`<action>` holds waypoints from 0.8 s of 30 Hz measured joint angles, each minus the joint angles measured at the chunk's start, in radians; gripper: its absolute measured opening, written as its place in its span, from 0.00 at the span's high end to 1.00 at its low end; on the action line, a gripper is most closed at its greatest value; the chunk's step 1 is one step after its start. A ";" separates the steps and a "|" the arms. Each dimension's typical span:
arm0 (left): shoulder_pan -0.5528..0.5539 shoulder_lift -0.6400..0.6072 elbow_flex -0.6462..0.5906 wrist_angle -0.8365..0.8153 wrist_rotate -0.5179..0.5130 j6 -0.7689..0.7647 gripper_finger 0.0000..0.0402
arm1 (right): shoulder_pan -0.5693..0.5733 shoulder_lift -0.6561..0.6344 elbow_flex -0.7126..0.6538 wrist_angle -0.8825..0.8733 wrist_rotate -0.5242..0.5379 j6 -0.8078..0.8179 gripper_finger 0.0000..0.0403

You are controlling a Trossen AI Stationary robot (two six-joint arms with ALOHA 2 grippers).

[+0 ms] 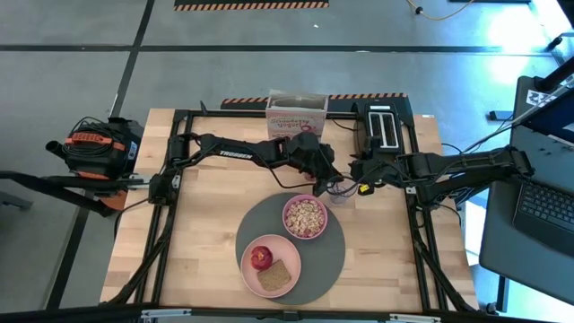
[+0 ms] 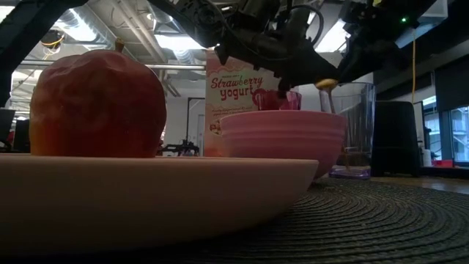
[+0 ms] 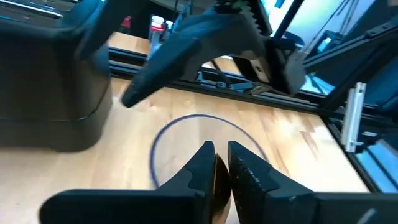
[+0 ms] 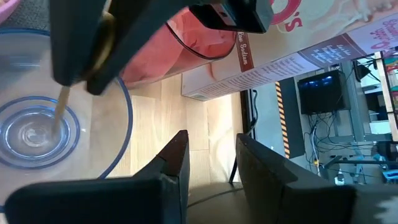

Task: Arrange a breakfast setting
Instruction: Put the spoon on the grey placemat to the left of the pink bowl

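A round dark-grey mat (image 1: 327,260) carries a pink bowl (image 1: 305,216) of cereal and a larger pink plate (image 1: 285,254) with a red apple (image 1: 261,257) and brown toast (image 1: 274,275). A clear glass (image 1: 340,191) stands on the wood just beyond the mat. Above it my left gripper (image 3: 221,151) is shut on a small golden spoon (image 4: 60,107). A pink tumbler (image 4: 199,37) and the pink-and-white cereal box (image 1: 296,114) stand farther back. To the right of the glass my right gripper (image 4: 213,144) is open and has nothing between its fingers. My left gripper pinches the spoon's upper part (image 4: 106,34) between its two fingers, coming from the table's left and slanting downward. The spoon hangs tilted below the fingers, and its lower end (image 4: 57,127) reaches down inside the clear glass to the bottom.
A black toaster (image 1: 381,127) stands at the back right beside the cereal box. Black frame rails (image 1: 421,233) run along the table's sides. An open laptop (image 1: 547,205) sits off the table's right edge.
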 joint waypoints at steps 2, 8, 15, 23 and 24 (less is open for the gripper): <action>0.000 0.000 0.000 0.005 0.016 -0.019 0.93 | 0.000 0.000 0.000 0.000 0.000 -0.003 0.74; 0.000 0.000 0.000 0.021 0.039 -0.024 0.95 | 0.000 0.000 0.000 0.000 0.000 -0.014 0.74; 0.000 -0.002 0.000 0.046 0.093 -0.073 0.95 | 0.000 0.000 0.000 0.000 0.001 -0.015 0.74; 0.000 -0.002 0.025 0.047 0.158 -0.103 0.95 | 0.000 -0.002 0.000 0.000 0.072 -0.017 0.74; 0.000 -0.002 0.036 0.039 0.159 -0.103 0.95 | 0.000 -0.002 0.000 0.000 0.086 -0.018 0.74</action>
